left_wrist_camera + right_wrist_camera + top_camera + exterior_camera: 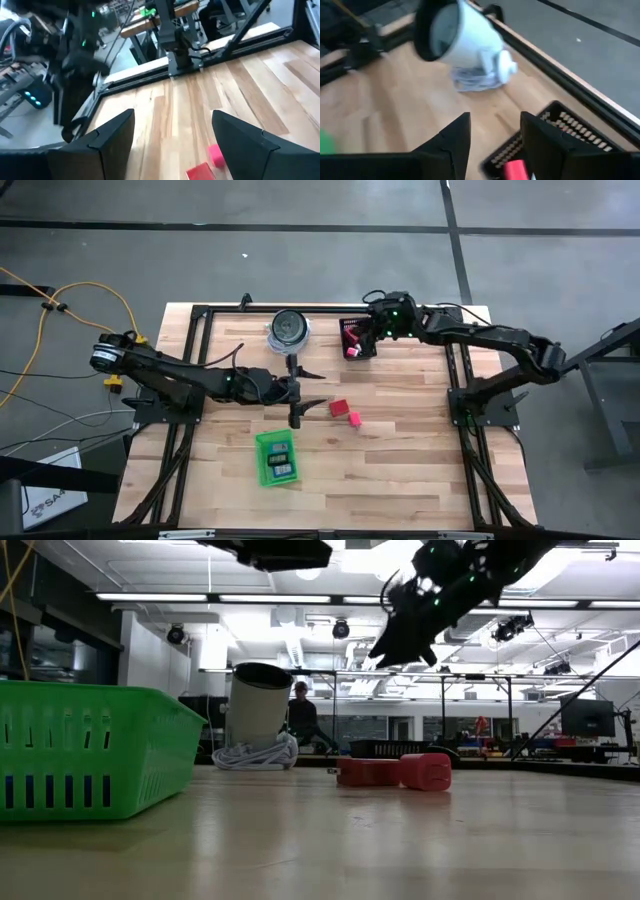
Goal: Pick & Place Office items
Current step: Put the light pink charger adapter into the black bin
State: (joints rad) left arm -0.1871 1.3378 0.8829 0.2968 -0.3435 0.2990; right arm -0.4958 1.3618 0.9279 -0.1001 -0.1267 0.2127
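— Red plastic block [338, 408] and small pink block [354, 419]: just right of the slotted green plastic tray [276, 457], near the spread, empty left gripper [296, 392].

— Probably light, stiff, slippery. Best pinched across flat sides. Right gripper [362, 340]: parted, empty, over the black mesh basket [357, 338], well beyond the tray.

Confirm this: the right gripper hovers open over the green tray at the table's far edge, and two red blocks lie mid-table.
Wrong on one point: the right gripper hovers open over the black basket, as the high view shows. The green tray sits nearer the front. The two red blocks do lie mid-table.
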